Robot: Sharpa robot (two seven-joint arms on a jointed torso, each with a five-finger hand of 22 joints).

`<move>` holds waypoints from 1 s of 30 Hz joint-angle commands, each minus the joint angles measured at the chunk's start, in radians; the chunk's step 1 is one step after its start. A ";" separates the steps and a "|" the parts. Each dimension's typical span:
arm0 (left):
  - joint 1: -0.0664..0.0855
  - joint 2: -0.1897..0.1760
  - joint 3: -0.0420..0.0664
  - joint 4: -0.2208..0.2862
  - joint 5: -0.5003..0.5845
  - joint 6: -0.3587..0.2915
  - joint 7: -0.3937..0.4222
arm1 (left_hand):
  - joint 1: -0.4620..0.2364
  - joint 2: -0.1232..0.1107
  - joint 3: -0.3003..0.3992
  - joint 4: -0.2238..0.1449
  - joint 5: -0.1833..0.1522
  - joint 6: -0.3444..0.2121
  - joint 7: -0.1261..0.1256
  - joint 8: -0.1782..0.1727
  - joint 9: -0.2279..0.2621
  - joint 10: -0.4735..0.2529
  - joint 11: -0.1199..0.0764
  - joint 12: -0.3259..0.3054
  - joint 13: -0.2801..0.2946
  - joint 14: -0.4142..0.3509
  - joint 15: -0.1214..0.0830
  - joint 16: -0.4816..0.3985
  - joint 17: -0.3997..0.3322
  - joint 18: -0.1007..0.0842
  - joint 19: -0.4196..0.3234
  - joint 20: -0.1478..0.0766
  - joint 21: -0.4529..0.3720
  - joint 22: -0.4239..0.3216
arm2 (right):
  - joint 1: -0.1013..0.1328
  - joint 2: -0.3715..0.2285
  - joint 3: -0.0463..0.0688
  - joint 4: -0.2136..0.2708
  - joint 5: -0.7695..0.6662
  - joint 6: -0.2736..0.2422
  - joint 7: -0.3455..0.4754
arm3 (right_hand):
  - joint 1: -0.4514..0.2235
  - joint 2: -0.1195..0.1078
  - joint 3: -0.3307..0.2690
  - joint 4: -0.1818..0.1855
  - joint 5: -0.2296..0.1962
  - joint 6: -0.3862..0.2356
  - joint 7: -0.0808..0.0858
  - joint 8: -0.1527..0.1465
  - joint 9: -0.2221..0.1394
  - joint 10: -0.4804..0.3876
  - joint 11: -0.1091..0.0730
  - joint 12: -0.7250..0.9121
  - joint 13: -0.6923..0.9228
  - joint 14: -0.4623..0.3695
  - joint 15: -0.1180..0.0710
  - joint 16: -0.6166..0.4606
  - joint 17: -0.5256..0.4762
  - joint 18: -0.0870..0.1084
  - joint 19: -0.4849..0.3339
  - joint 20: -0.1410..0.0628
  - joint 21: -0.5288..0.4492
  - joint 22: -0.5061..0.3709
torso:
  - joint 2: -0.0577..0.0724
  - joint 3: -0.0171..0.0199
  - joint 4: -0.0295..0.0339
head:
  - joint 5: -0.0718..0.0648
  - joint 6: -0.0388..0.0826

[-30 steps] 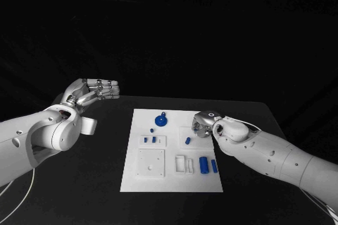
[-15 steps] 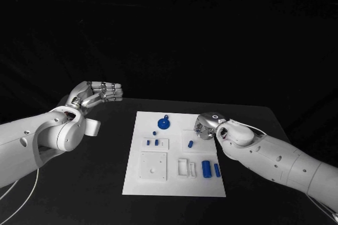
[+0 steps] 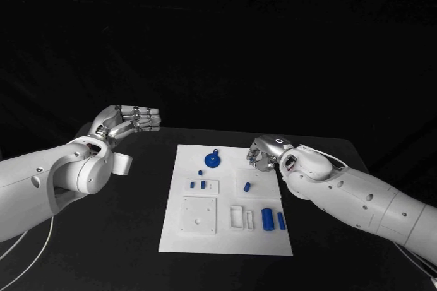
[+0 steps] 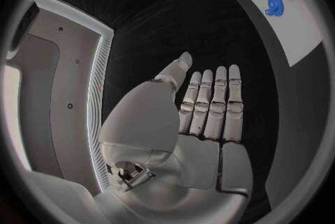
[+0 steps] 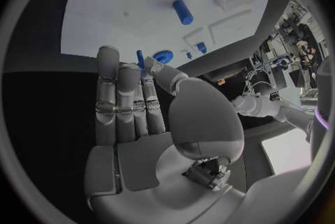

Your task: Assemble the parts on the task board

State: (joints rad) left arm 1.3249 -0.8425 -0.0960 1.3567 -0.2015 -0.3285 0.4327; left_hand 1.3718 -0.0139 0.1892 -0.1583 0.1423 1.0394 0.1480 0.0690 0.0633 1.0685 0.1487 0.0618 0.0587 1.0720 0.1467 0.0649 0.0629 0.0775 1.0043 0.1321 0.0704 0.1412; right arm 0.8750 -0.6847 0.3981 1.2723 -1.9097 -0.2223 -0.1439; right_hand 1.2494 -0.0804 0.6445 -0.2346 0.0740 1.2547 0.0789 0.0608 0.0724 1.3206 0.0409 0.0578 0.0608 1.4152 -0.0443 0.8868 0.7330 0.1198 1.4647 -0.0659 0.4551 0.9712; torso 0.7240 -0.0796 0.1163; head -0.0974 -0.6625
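Note:
The white task board [image 3: 228, 231] lies in the middle of the black table. On it are a blue gear-shaped part [image 3: 211, 159], three small blue parts [image 3: 197, 185], a short blue peg [image 3: 247, 187] and two blue cylinders [image 3: 271, 218] near the front right. My right hand [image 3: 263, 154] hovers over the board's far right corner, fingertips pinched against the thumb, holding a small blue peg. The other peg [image 5: 182, 12] and the gear [image 5: 162, 56] lie beyond its fingertips. My left hand [image 3: 127, 122] is raised off to the board's left, fingers extended and empty [image 4: 209, 106].
White raised blocks [image 3: 241, 216] and a square plate [image 3: 197, 214] sit on the board's near half. The left wrist view shows the board's corner [image 4: 293, 28] with the gear [image 4: 274, 5]. Bare black table surrounds the board on all sides.
My right hand has lifted and drawn back from the board's surface toward its far right corner. The left hand has barely moved. The parts lie as before.

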 commanded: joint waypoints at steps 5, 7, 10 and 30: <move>0.001 0.020 -0.002 -0.021 0.006 0.006 -0.011 | 0.012 0.002 -0.004 0.005 -0.001 -0.005 -0.001 -0.002 -0.001 -0.005 0.000 0.000 -0.001 -0.007 0.002 -0.005 -0.001 0.008 0.006 -0.001 0.005 -0.006 | 0.001 0.010 0.002 0.059 0.031 -0.004 0.005 | 0.004 -0.005 0.004 0.002 0.008 0.007 0.002 0.003 0.001 0.019 -0.011 0.002 0.001 0.000 -0.008 -0.006 0.002 0.015 0.029 -0.008 -0.007 0.002 | 0.001 -0.0002 0.0009 | 0.017 0.000; 0.001 0.024 -0.003 -0.026 0.006 0.005 -0.014 | 0.012 0.002 -0.004 0.006 -0.001 -0.005 -0.001 -0.002 -0.001 -0.005 0.000 0.000 -0.001 -0.006 0.001 -0.005 -0.001 0.008 0.007 -0.001 0.005 -0.007 | 0.001 0.016 0.002 0.072 0.032 -0.001 0.007 | 0.003 -0.005 0.004 0.003 0.010 0.007 0.002 0.003 0.001 0.019 -0.011 0.002 0.001 0.000 -0.008 -0.006 0.002 0.016 0.029 -0.009 -0.008 0.003 | 0.000 -0.0006 0.0007 | 0.024 -0.001; 0.002 0.036 -0.007 -0.035 0.006 0.006 -0.018 | 0.013 0.001 -0.004 0.008 -0.001 -0.005 -0.001 -0.001 -0.001 -0.004 0.000 0.000 -0.001 -0.006 0.001 -0.005 -0.001 0.008 0.007 -0.001 0.005 -0.008 | 0.001 0.030 0.001 0.095 0.031 0.005 0.012 | 0.002 -0.004 0.003 0.004 0.015 0.006 0.002 0.003 0.000 0.018 -0.011 0.002 0.001 0.000 -0.008 -0.007 0.003 0.016 0.029 -0.009 -0.010 0.003 | -0.001 -0.0011 0.0019 | 0.036 0.001; 0.011 0.120 -0.016 -0.102 0.001 0.009 -0.024 | 0.021 0.000 -0.002 0.016 0.000 -0.006 0.000 -0.002 -0.001 -0.005 0.000 0.000 -0.001 -0.007 0.001 -0.005 -0.001 0.008 0.007 -0.001 0.006 -0.014 | -0.013 0.134 -0.120 0.154 -0.105 0.027 0.038 | -0.009 0.004 -0.007 -0.009 0.051 0.004 0.003 0.003 0.001 0.016 -0.011 0.002 0.001 0.002 -0.011 -0.014 0.003 0.017 0.034 -0.012 -0.022 0.010 | 0.002 0.0010 0.0019 | 0.160 0.005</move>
State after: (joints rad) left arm 1.3337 -0.7283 -0.1122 1.2578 -0.2016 -0.3287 0.4054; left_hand 1.3805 -0.0147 0.1875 -0.1482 0.1423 1.0394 0.1479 0.0690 0.0633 1.0686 0.1486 0.0618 0.0587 1.0720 0.1467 0.0649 0.0630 0.0775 1.0042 0.1321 0.0704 0.1277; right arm 0.8636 -0.5536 0.2803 1.4264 -1.9559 -0.2137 -0.1235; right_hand 1.2465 -0.0834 0.6403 -0.2386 0.1204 1.2545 0.0790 0.0587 0.0723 1.3188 0.0390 0.0531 0.0599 1.4166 -0.0501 0.8788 0.7357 0.1201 1.4648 -0.0730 0.4398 0.9800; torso 0.7254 -0.0797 0.1182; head 0.0467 -0.6540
